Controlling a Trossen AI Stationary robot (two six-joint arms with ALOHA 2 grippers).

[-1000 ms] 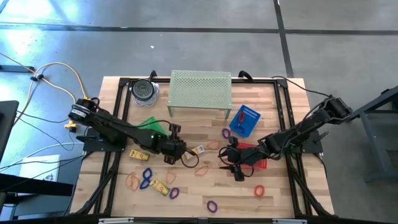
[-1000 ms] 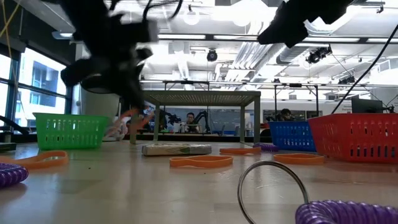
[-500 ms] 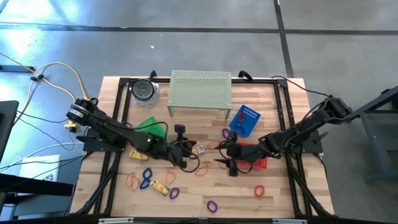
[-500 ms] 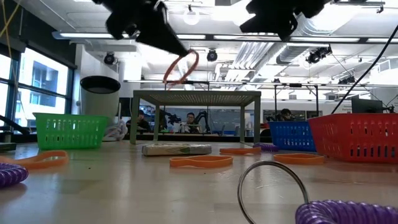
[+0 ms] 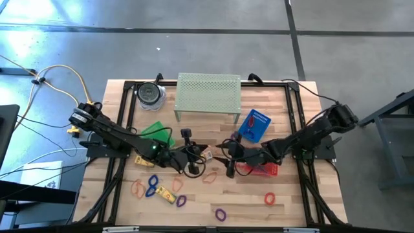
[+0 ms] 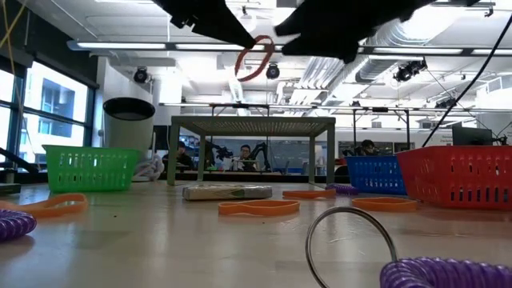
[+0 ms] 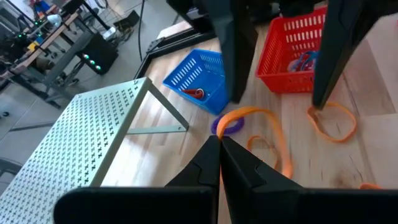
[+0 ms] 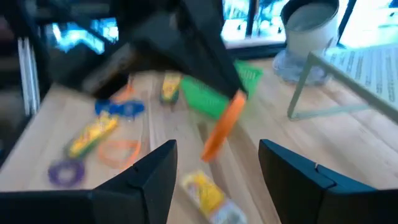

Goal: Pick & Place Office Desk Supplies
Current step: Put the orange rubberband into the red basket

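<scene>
I read the left gripper (image 7: 219, 163) as raised mid-table, fingers pinched on an orange band (image 7: 272, 127) that hangs clear of the wood; the low view shows the same band (image 6: 254, 58) well above the table. Right gripper (image 8: 214, 163) faces it from just beside, fingers spread, nothing between them. In the blurred right wrist view, the band sits close ahead. 2 baskets, blue basket (image 7: 198, 76) and red basket (image 7: 292, 59), stand near. Other loops lie scattered on the table (image 5: 291, 194).
</scene>
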